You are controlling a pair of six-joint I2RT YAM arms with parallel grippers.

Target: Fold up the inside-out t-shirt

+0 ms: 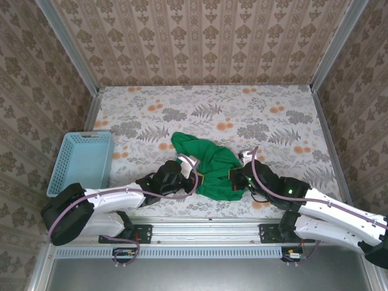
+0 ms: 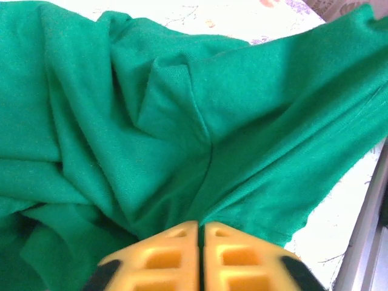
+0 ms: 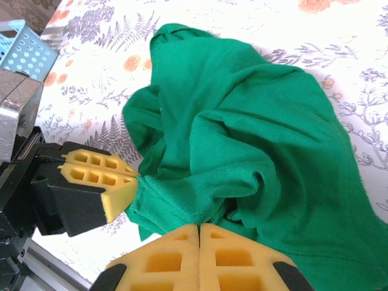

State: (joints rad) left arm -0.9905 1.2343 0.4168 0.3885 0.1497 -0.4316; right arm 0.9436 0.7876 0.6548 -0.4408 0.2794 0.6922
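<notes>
Soft, even light is falling from above in the overhead view, casting only faint shadows under the arms and around the inside-out t-shirt (image 1: pixel 212 167). The table (image 1: pixel 242 109) is showing no harsh glare there. In the left wrist view the patterned surface is washing out toward white along the top, while the deep folds at lower left are darkening. The pads of the left gripper (image 2: pixel 200 233) and right gripper (image 3: pixel 199 236) are blurring, too close for focus

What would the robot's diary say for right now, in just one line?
t-shirt: crumpled, unfolded, on table | left end effector: shut on t-shirt | right end effector: shut on t-shirt
</notes>
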